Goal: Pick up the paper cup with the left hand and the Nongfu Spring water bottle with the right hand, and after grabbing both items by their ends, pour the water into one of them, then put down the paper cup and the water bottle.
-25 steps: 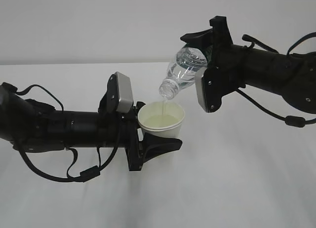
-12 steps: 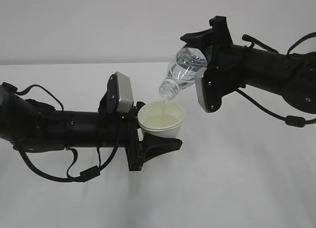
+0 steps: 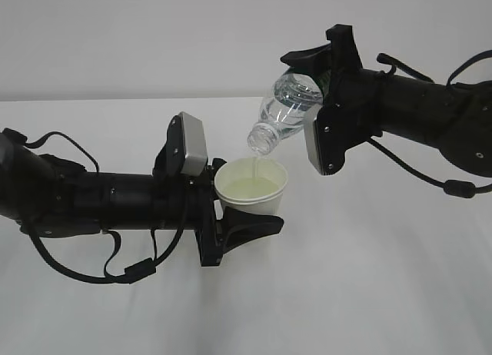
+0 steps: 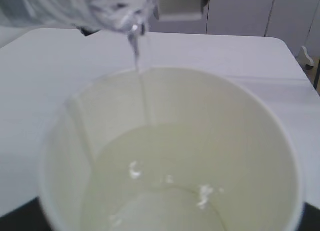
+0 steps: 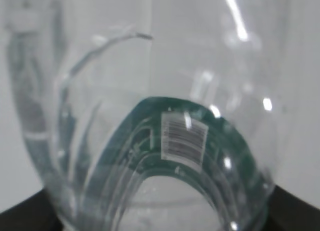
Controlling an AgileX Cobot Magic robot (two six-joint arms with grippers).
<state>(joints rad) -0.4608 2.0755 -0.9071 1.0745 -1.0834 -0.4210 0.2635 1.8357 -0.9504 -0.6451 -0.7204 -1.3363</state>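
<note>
Landmark = paper cup (image 3: 251,188).

Table (image 3: 384,293): plain white surface under the cup, nothing else on it that I can see, so nothing stands in the way of either arm. Cup appears lifted clear of it, though the exterior view doesn't settle that.

Right hand (image 3: 327,78): comes in from the cup's upper right, clenched around the Nongfu Spring water bottle (image 3: 286,111) at its base end. Base is held high and the neck tipped down-left so the mouth sits just above the cup's far rim, apart from it. That tilt is what drives the flow. Right wrist view is filled by the clear ribbed wall and green label band (image 5: 186,141).

Left hand (image 3: 231,228): reaches in from the cup's left, fingers clamped on the cup's lower end, which leaves the rim free. Cup is held upright to catch and keep the liquid.

Water (image 4: 150,186): a thin stream drops from the bottle mouth into the cup's far side; the pool is pale yellowish, roughly half full by my guess, with a few bubbles.

Judgement: mid-pour. Main risk is the stream drifting over the far rim.
</note>
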